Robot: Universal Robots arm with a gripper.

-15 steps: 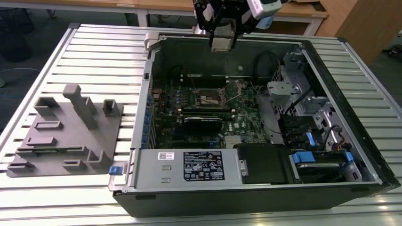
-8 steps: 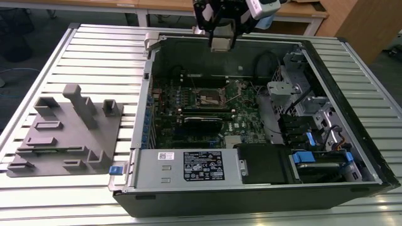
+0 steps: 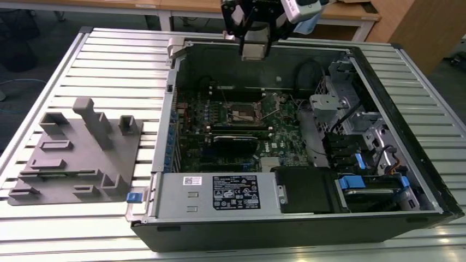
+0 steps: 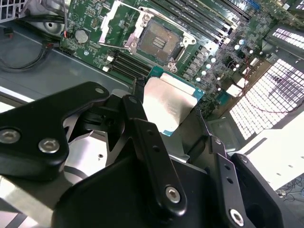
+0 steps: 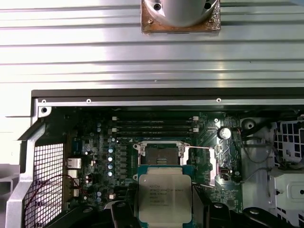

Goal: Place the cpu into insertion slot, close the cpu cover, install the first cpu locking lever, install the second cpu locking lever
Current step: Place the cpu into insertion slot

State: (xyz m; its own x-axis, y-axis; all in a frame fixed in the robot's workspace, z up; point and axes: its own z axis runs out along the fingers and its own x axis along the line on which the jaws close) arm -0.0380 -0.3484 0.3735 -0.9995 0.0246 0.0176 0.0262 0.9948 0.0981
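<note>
No text can be read. Illegible print is seen on the cpu (image 5: 165, 190) clamped in the gripper (image 5: 166, 211), and on a black label (image 3: 234, 192) well apart from it.

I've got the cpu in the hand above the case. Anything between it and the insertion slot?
Nothing visible. The hand holds the cpu above the board, and the insertion slot lies open and bare below it, its cpu cover swung aside.

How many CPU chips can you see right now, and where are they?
1. The cpu is clamped in the gripper, held over the open computer case near the empty insertion slot. Parts of the case interior are hidden, so others could be out of sight.
</note>
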